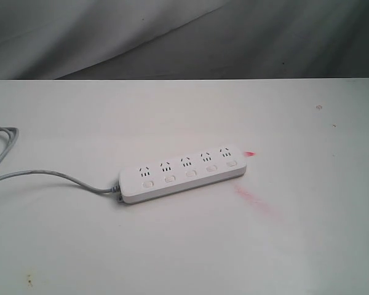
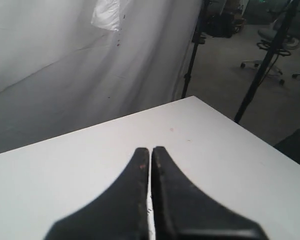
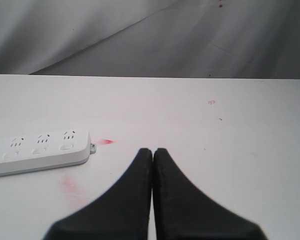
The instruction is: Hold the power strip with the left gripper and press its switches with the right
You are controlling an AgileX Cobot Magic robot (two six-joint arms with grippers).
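The white power strip (image 1: pixel 183 174) lies flat near the middle of the white table, slanting up to the right, with five outlets and a row of switches (image 1: pixel 190 174) under them. Its grey cord (image 1: pixel 49 174) runs off to the left edge. Neither arm shows in the exterior view. In the right wrist view my right gripper (image 3: pixel 153 151) is shut with nothing in it, and the strip's end (image 3: pixel 37 151) lies apart from it to one side. My left gripper (image 2: pixel 150 150) is shut and empty over bare table; the strip is out of that view.
A small red mark (image 1: pixel 250 153) sits just past the strip's right end, and a faint pink smear (image 1: pixel 256 201) lies in front of it. A grey cloth backdrop (image 1: pixel 184 37) hangs behind the table. The table corner (image 2: pixel 195 98) and dark stand legs (image 2: pixel 262 65) show in the left wrist view.
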